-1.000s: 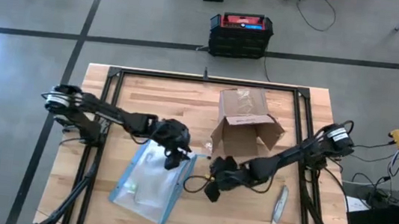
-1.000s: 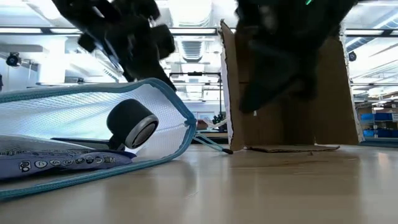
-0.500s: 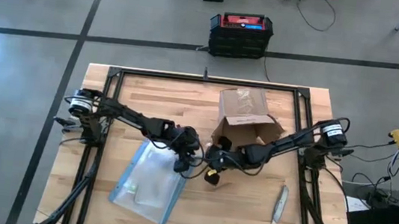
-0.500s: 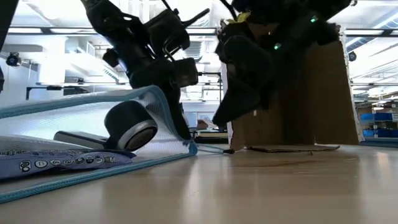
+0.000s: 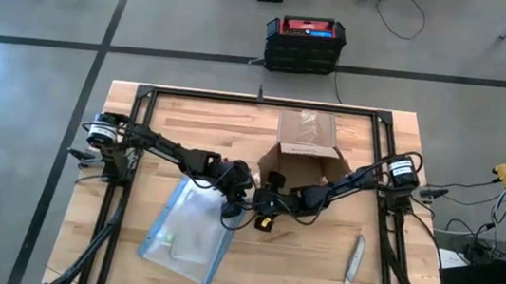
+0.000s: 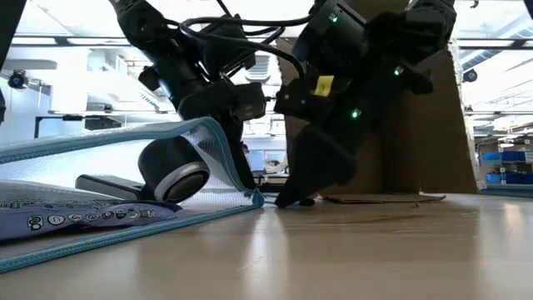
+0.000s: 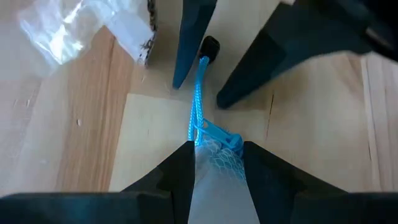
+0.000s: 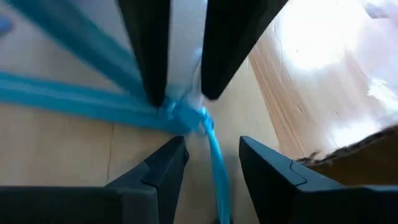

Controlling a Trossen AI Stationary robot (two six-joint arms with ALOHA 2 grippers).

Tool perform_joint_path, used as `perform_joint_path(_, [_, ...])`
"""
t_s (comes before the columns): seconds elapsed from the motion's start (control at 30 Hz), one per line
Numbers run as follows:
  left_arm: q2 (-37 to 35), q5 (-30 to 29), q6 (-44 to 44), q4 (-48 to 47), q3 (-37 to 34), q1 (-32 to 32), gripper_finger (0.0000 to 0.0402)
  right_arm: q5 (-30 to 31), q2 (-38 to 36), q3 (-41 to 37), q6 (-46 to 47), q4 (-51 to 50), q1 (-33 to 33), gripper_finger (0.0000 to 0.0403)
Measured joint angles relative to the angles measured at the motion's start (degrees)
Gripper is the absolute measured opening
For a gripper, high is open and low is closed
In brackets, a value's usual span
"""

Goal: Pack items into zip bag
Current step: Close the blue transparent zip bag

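Observation:
The zip bag (image 5: 187, 237), clear with a blue edge, lies at the near left. Its right far corner is between the fingers of my left gripper (image 5: 235, 205), which is not yet shut on it. In the low view the bag's mouth (image 6: 125, 137) gapes toward the camera. Inside it a dark round item with a whitish ring face (image 6: 175, 167) rests on the lower layer. My right gripper (image 5: 262, 210) stands open just right of that corner. Its fingertips sit on either side of the blue zipper cord (image 7: 201, 81), and I cannot tell whether they touch it. My left gripper has the bag's corner at the zipper's end (image 7: 214, 154) between its two parted fingers. The fingers slant down from the table's left. That corner is down at the table and the upper blue edge (image 6: 212, 133) stands up by itself, while the rest of the bag lies flat.
The brown cardboard box (image 5: 304, 155) lies open right behind both grippers. A crumpled clear wrapper (image 7: 68, 28) sits on the wood beside it. A slim grey tool (image 5: 354, 259) lies at the near right. Black frame rails (image 5: 138, 100) border the table.
My right gripper has gone down and toward the table's left, rolling its wrist, and has come up to the bag's corner. My left gripper has sunk a little and shifted right to the corner, then kept still. The bag's mouth stays raised.

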Motion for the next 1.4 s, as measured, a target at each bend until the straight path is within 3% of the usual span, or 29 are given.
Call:
perform_joint_path(0.17, [-1.66,0.24,0.10,-0.83,-0.02,0.15,0.0120,-4.33,2.00,0.11,5.05,0.59,-1.22,0.0117])
perform_joint_path(0.4, [-2.94,0.17,2.23,-1.15,-0.06,2.01,0.0119,-5.60,0.81,0.04,6.11,-0.16,-1.09,0.0010])
perform_joint_path(0.57, [-2.87,0.63,2.90,-1.23,-0.04,3.61,0.0119,-5.12,-1.05,1.32,2.54,-3.70,-1.05,0.0007])
perform_joint_path(0.7, [-2.85,4.26,4.35,-1.26,-0.07,4.50,0.0119,-4.48,-1.76,3.74,-1.33,-10.08,-1.06,0.0003])
perform_joint_path(0.97, [-2.82,4.51,7.08,-1.65,-0.59,4.39,0.0119,-0.99,-1.76,8.72,-2.10,-23.09,-0.85,0.0001])
perform_joint_path(1.17, [-2.24,-0.24,7.78,-1.34,-2.54,4.49,0.0119,-1.01,-1.83,10.16,0.87,-26.93,-0.58,0.0000])
perform_joint_path(1.4, [3.00,0.92,7.73,2.58,-2.52,4.66,0.0119,-1.08,-3.76,10.25,3.20,-26.73,-0.30,0.0000])
